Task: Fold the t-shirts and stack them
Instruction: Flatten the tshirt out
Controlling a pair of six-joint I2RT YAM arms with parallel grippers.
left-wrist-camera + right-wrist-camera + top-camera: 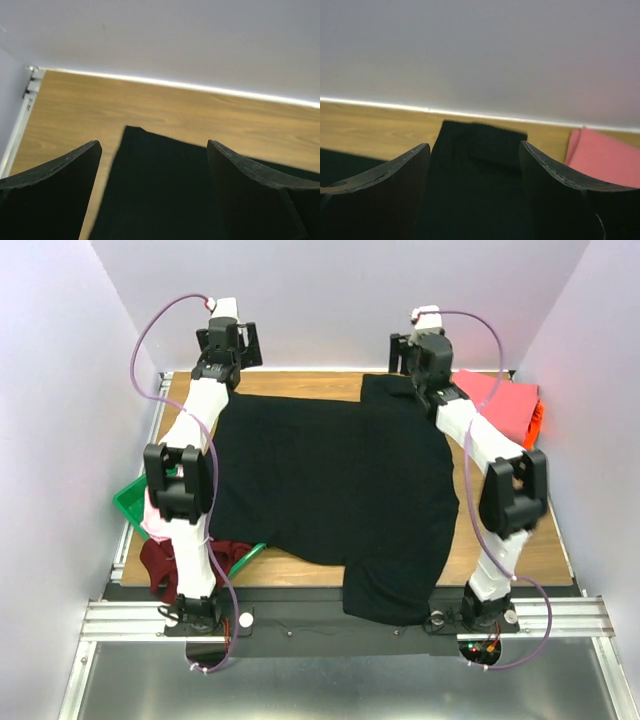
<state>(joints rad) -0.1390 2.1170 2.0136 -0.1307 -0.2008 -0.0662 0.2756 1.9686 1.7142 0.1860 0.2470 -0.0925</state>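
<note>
The left arm (185,480) and the right arm (500,480) both stretch forward from their bases at the near edge, each rising to a raised black elbow joint about halfway along and then sloping down and away to its wrist at the far side. The two wrists sit roughly level with each other and well apart. The left hand (152,145) points forward and downward with its jaws spread wide, and its dark fingers (55,190) grip nothing. The right hand (474,145) is angled the same way, its fingers (560,190) also parted with nothing pinched between them.
</note>
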